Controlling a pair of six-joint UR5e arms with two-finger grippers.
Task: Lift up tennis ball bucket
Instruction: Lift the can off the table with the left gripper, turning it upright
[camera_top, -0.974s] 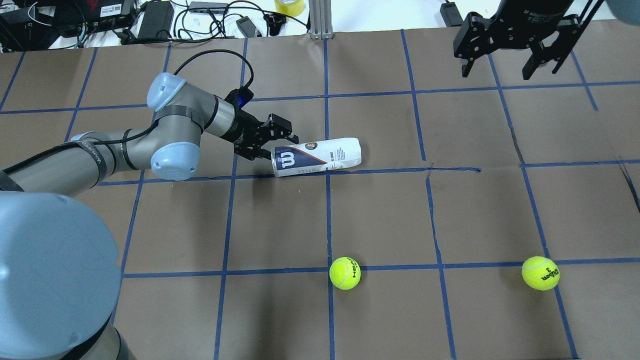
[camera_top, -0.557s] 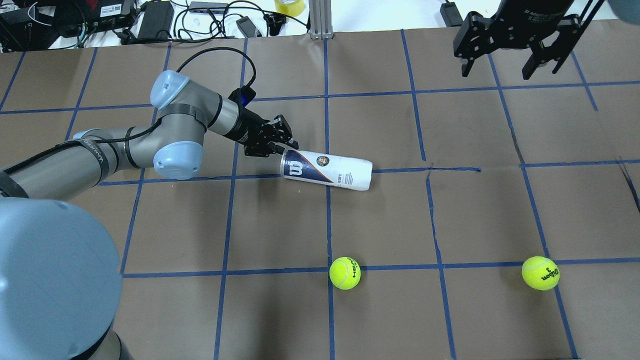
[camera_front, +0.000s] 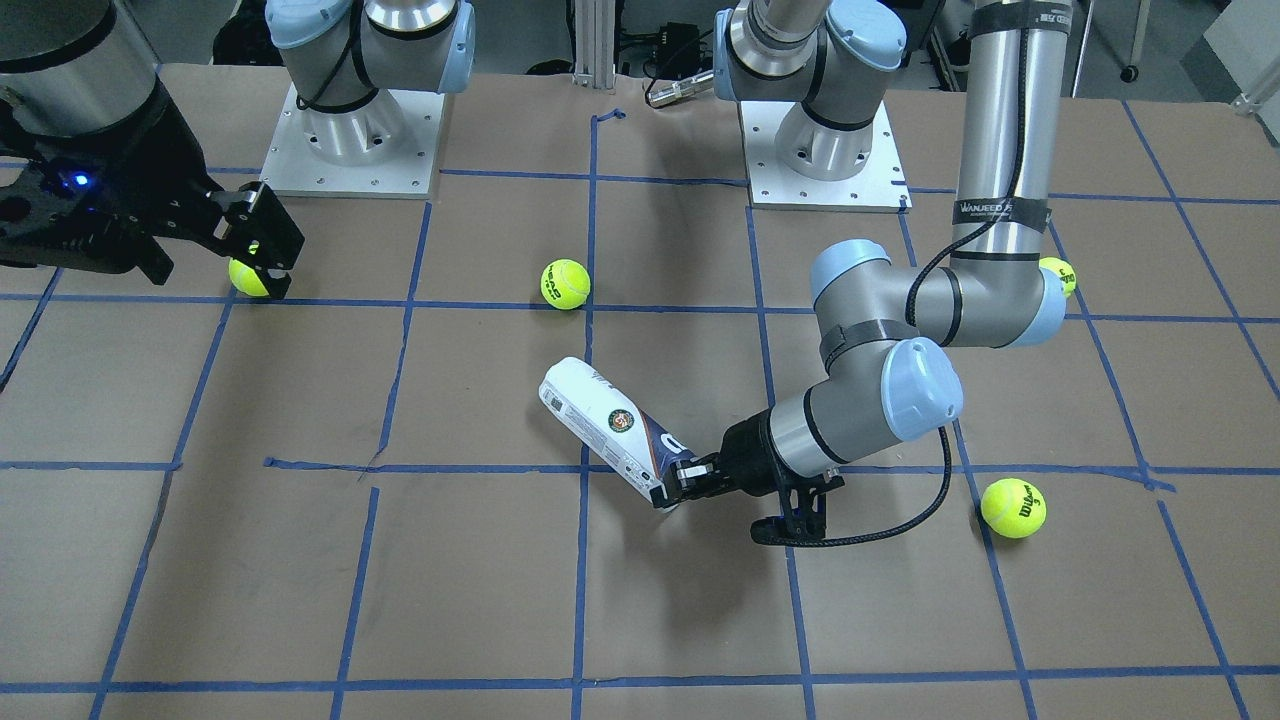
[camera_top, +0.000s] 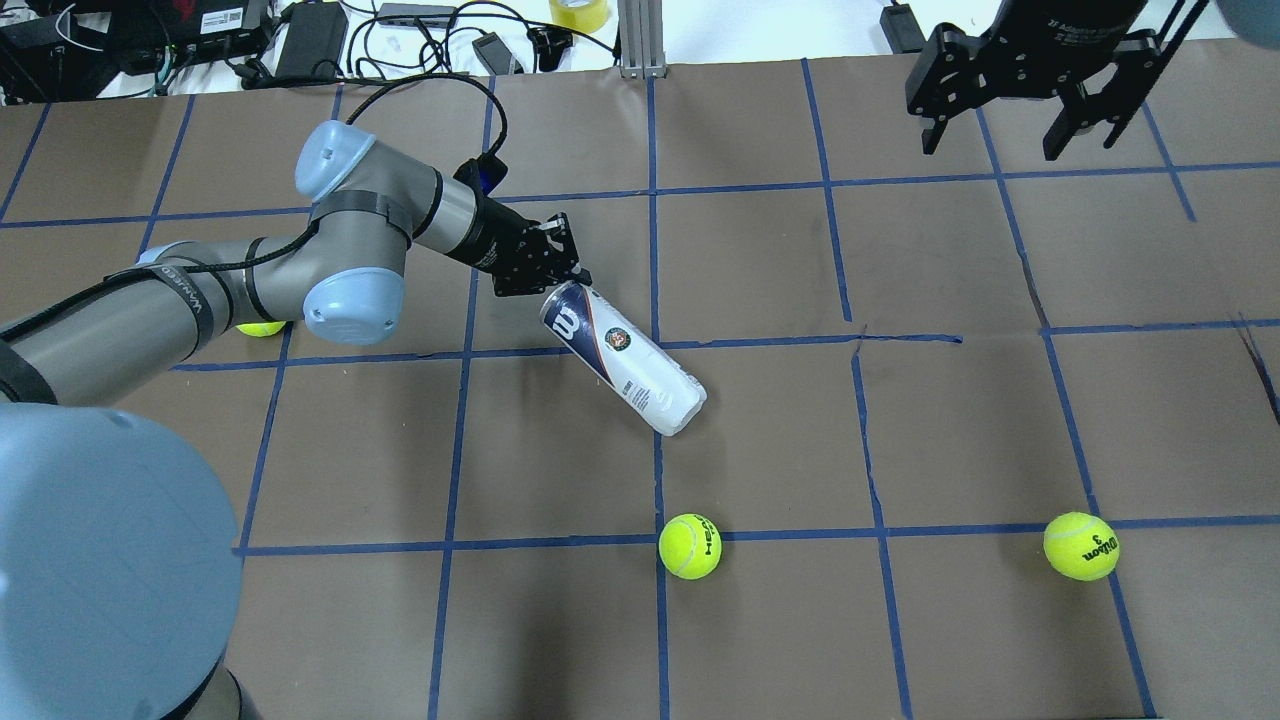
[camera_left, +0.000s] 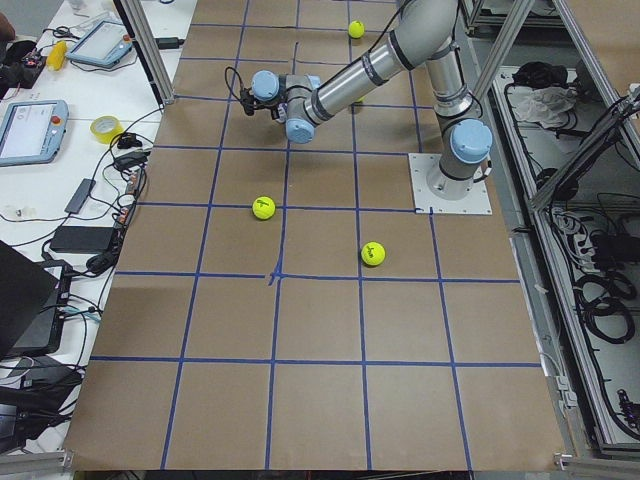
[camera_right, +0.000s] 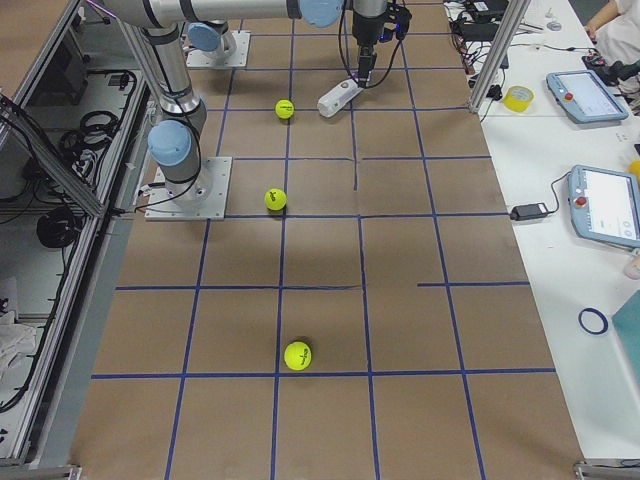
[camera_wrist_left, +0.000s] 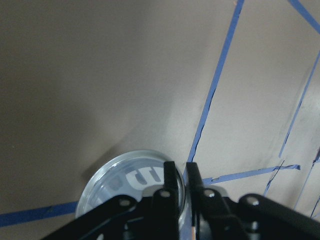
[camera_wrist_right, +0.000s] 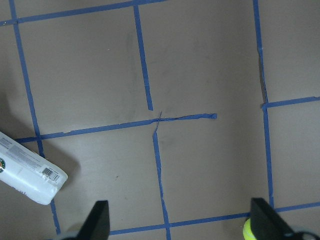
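Note:
The tennis ball bucket (camera_top: 625, 358) is a slim can with a white and navy label and a "W" logo. It lies slanted across a blue tape line near the table's middle and also shows in the front view (camera_front: 605, 425). My left gripper (camera_top: 560, 275) is shut on the rim of its open end, one finger inside and one outside, as the left wrist view (camera_wrist_left: 181, 175) shows. The gripped end looks slightly raised. I cannot tell whether the far end touches the table. My right gripper (camera_top: 990, 148) is open and empty, high at the far right.
Tennis balls lie on the table: one near the front middle (camera_top: 680, 546), one at the front right (camera_top: 1081, 546), one partly hidden under my left arm (camera_top: 260, 327). The brown table (camera_top: 760, 430) has a blue tape grid. Cables and boxes (camera_top: 300, 40) line the far edge.
My left gripper has closed on the can's rim and shifted slightly. The can's free end has swung toward the table's near side. The right arm has not moved.

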